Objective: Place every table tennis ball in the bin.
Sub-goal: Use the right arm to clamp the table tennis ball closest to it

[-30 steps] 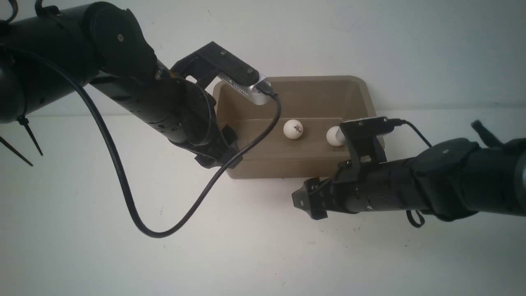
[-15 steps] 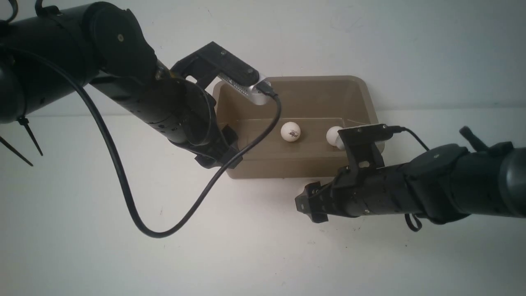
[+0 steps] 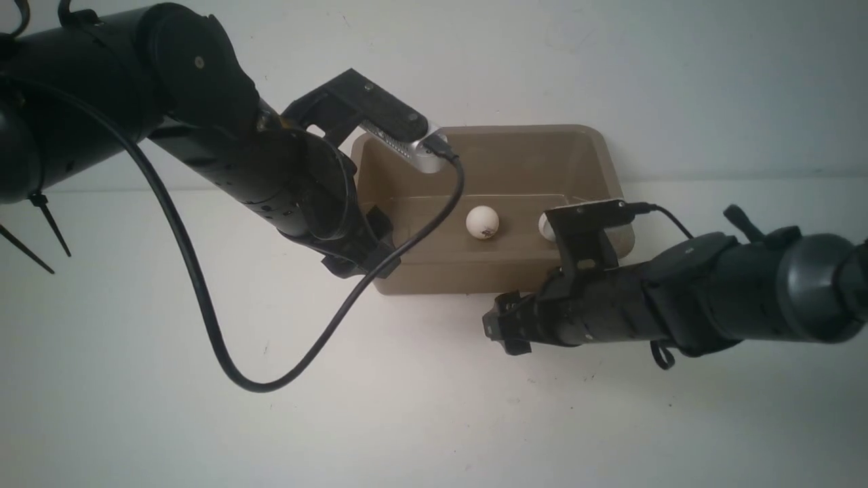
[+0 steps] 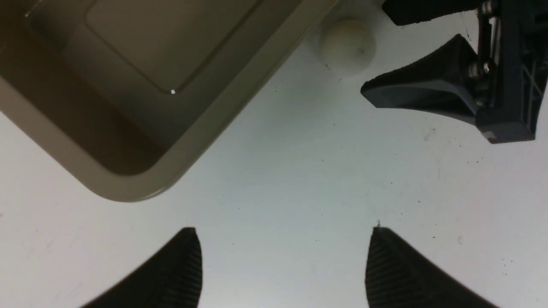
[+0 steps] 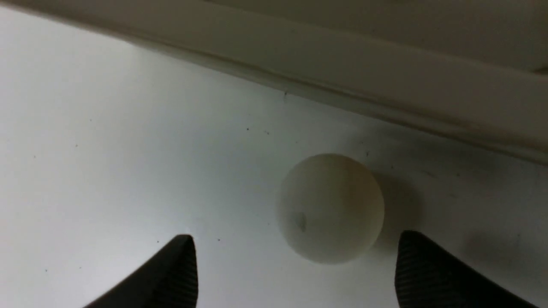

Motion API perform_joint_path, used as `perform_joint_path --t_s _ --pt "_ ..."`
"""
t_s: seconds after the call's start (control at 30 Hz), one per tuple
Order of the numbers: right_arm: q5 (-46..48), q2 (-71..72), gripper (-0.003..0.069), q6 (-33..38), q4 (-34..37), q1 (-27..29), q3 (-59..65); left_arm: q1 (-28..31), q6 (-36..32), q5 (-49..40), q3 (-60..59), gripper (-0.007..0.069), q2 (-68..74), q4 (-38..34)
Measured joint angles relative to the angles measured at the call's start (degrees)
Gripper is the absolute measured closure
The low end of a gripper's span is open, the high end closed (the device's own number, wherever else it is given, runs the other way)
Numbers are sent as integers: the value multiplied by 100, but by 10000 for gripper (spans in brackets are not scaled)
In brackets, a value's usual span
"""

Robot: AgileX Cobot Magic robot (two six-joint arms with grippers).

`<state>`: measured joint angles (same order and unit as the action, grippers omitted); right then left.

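One table tennis ball lies on the floor of the bin near its middle. A second ball lies toward the bin's right wall, half hidden behind the right arm's camera mount. A third ball sits on the counter just outside the bin's near wall. The right hand is at that ball with fingers spread wide, the ball at the mouth of the gap, ungripped. The left hand hangs by the bin's near-left corner, fingers apart, nothing between them
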<state>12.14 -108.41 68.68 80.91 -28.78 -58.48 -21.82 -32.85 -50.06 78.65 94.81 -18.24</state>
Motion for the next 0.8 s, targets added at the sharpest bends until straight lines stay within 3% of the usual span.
perform_joint_path --t_s 0.8 --pt "-249 -386 101 7 217 0 -197 0 0 0 0 167 0 -5"
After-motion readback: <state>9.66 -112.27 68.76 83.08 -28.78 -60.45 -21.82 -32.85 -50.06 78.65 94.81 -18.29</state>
